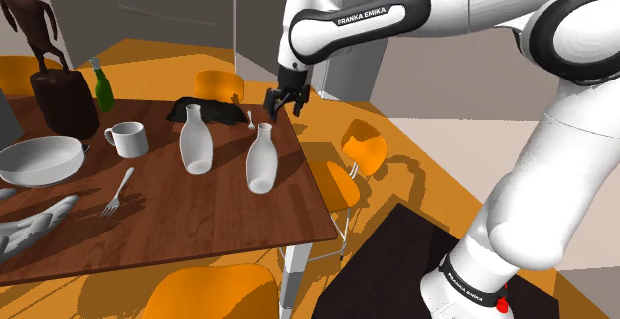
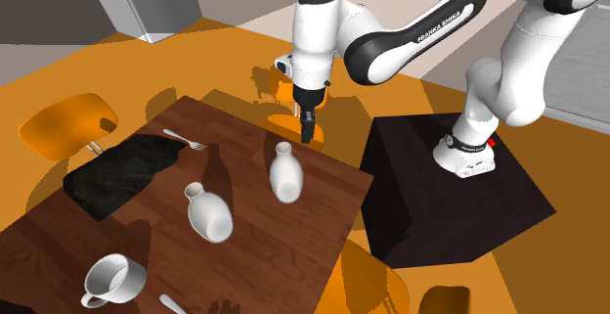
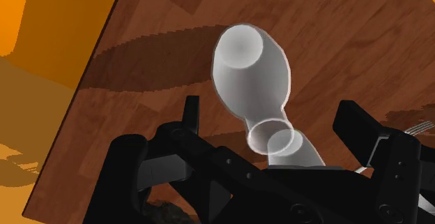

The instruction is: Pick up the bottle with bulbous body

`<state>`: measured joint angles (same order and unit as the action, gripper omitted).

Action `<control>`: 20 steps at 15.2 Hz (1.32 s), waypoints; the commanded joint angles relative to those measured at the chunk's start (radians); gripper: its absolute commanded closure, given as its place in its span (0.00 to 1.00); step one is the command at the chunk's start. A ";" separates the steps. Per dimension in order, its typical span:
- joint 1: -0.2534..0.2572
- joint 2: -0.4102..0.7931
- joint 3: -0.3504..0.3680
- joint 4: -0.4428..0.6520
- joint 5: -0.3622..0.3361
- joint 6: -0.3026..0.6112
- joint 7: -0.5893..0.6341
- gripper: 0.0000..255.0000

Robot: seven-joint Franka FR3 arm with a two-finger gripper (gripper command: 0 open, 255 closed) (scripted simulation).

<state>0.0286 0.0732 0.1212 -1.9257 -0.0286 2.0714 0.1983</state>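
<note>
Bottle [image 1: 261, 158] first: where does it stand?

Upright on the brown wooden table [image 1: 199, 223]. It is white, round-bodied with a narrow neck, near the table's right edge in the shoulder view.

Anything touching it?

No. A second white bottle [image 1: 196, 140] stands to its left in that view, apart from it. A white mug [image 1: 127, 138] sits further left, then a bowl [image 1: 40, 160]. A fork [image 1: 117, 191] lies nearer the camera.

And the gripper [image 1: 286, 100]?

It hangs above the table, past the bottle and higher than its mouth, not touching it. In the wrist view the two black fingers [image 3: 189, 114] stand apart, with the bottle's neck seen between them.

Beyond that?

A dark cloth [image 1: 209, 111] on the far side of the table, and an orange chair [image 1: 363, 150] beside it.
</note>
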 commanded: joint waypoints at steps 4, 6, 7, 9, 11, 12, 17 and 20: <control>0.012 0.195 0.006 0.167 -0.002 0.025 0.017 0.00; 0.013 0.202 0.006 0.162 -0.003 0.038 0.017 0.00; 0.013 0.206 0.005 0.153 -0.003 0.050 0.018 0.00; 0.013 0.215 0.005 0.139 -0.005 0.074 0.019 0.00; 0.014 0.225 0.004 0.125 -0.007 0.097 0.020 0.00; 0.014 0.233 0.004 0.115 -0.008 0.116 0.020 0.00; 0.014 0.233 0.004 0.114 -0.008 0.116 0.020 1.00; 0.014 0.233 0.004 0.115 -0.008 0.115 0.020 1.00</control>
<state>0.0427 0.3053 0.1248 -1.8102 -0.0367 2.1870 0.2185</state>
